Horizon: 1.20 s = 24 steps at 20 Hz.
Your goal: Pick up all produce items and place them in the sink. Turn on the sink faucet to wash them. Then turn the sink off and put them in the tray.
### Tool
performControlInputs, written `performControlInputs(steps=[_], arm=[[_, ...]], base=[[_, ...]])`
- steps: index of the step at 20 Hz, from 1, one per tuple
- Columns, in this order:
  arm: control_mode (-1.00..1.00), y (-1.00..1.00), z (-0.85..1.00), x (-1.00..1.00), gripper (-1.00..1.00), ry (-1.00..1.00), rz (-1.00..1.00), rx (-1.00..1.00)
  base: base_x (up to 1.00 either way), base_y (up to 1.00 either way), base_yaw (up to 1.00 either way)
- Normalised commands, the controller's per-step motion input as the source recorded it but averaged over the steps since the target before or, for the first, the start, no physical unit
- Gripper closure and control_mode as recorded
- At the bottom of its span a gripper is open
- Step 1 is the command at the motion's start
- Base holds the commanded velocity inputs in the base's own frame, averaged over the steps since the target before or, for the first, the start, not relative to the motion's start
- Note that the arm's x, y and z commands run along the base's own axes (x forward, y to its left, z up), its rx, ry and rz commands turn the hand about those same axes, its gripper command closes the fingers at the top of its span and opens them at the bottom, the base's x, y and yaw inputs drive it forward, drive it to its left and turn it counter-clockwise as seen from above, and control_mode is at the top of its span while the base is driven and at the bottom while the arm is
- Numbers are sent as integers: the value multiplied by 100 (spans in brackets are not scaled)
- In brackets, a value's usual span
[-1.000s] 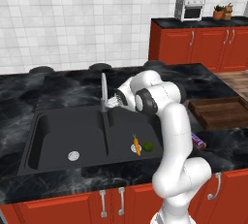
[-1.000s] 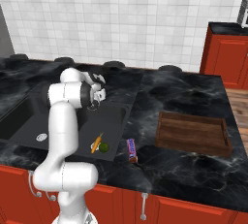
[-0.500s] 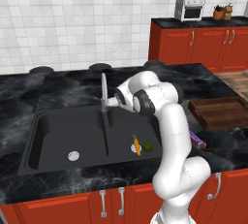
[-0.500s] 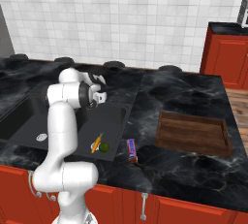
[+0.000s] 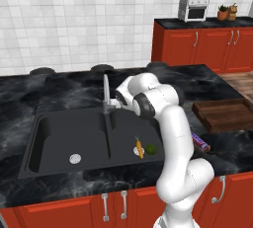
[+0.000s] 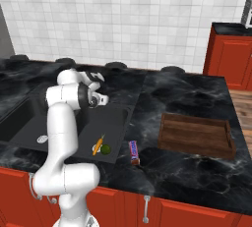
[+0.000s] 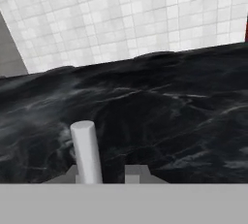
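Jaws nearly shut, a narrow gap left, nothing gripped: gripper (image 5: 116, 104) sits at the base of the faucet (image 5: 105, 90), right where the small side lever should be, though contact with the lever cannot be made out. Seen from the hand, the faucet's grey stem (image 7: 87, 151) rises just beside the fingertips, against the black counter (image 7: 160, 106).

Left of the faucet: the empty left basin of the sink (image 5: 34, 138). Right of the faucet, in the right basin: carrot (image 5: 139, 147) and lime (image 5: 150, 149), side by side near the front wall, already in place for washing. Further right of the faucet, on the counter edge: wrapped packet (image 5: 200, 142), to be left alone. Furthest right of the faucet: tray (image 5: 227, 115), bare.

Step in hand, by judgement: working the lever. Best done with the narrowed fingers as a pusher, pressing low and steady on the lever rather than on the spout, moving along the lever's own arc, stopping once it gives. Risk: sliding off the slim lever, or shoving the spout sideways instead.
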Motion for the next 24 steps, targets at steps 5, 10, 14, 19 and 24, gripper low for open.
performControlInputs(steps=[5,10,14,19,24], arm=[[-100,-90,-55,0,100,5,-5,13],[-100,-95,-61,0,100,1,-1,14],[-100,-92,-62,0,100,2,0,15],[-100,-90,-66,0,100,2,0,16],[-100,-65,-43,0,100,1,0,11]], base=[[0,0,0],[0,0,0],[0,0,0],[0,0,0],[0,0,0]])
